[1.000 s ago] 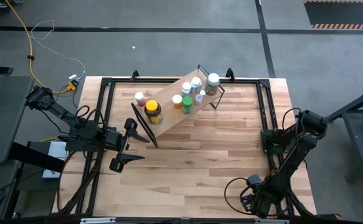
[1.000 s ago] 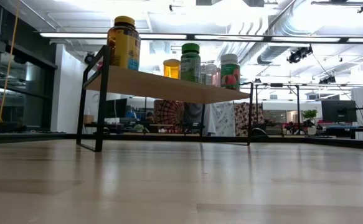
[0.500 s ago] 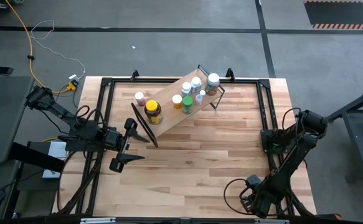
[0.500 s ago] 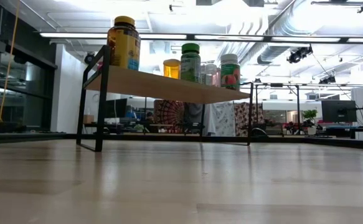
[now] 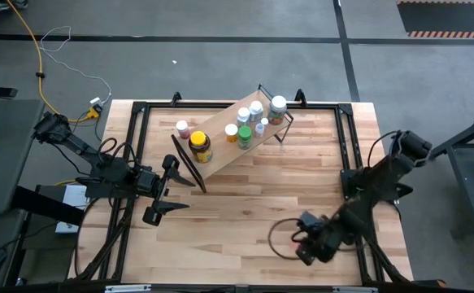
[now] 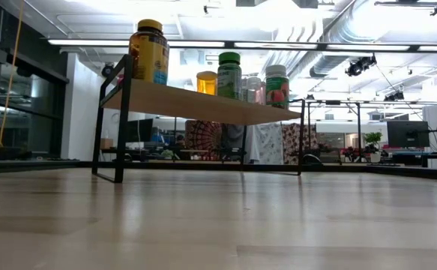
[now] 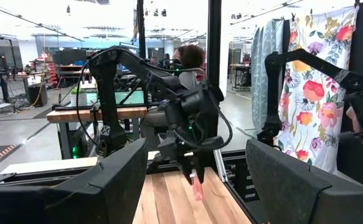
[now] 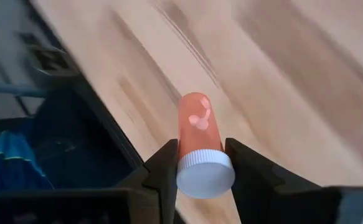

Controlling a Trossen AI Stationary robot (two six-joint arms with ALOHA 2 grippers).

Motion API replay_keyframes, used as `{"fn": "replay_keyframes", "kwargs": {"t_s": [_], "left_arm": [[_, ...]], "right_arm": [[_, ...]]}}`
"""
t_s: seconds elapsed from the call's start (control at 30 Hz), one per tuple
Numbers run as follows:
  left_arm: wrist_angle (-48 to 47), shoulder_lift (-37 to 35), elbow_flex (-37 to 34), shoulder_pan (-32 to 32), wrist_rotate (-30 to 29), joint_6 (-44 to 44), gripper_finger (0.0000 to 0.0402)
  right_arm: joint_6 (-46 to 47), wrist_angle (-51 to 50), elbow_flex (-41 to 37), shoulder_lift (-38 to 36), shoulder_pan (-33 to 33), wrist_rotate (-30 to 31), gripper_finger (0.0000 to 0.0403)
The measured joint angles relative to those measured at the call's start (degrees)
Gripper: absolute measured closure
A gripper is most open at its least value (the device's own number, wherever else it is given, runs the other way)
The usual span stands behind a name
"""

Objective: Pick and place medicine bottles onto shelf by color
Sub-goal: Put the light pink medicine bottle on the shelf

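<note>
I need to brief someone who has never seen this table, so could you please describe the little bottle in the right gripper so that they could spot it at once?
Start at the wooden table and go to its near right part, well away from the shelf. There the right gripper is shut on a small orange bottle with a white cap. The other bottles stand on the shelf; this one is held.

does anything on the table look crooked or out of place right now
The shelf sits diagonally, askew to the table's edges. One pink-capped bottle stands on it, next to the yellow-capped jar. Nothing looks spilled or broken.
</note>
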Motion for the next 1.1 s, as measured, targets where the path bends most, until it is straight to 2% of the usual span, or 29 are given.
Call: {"fn": "replay_keyframes", "kwargs": {"t_s": [0.17,0.33,0.57,0.77,0.9,1.1], "left_arm": [[-0.21,0.01,0.00,-0.02,-0.19,0.02,0.0143],[-0.45,5.10,0.10,0.00,-3.55,2.85,0.0143],[-0.91,18.79,6.39,0.09,-4.15,4.44,0.0143],[-9.23,29.45,14.76,2.10,-5.21,0.49,0.0137],[-14.33,36.32,20.04,6.21,-1.12,-5.00,0.0129],[-15.03,44.85,24.63,11.70,8.00,-9.56,0.0126]], "right_arm": [[-20.22,9.13,0.00,-0.16,-7.36,0.60,0.0292],[-32.86,12.96,0.00,-0.16,-12.41,0.09,0.0292],[-39.86,13.15,0.00,-0.16,-15.74,-0.14,0.0292],[-43.74,14.02,0.00,-0.16,-16.69,0.34,0.0292],[-46.69,15.86,0.00,-0.16,-16.95,1.74,0.0292],[-48.31,16.94,0.00,-0.16,-16.93,4.63,0.0293]]}}
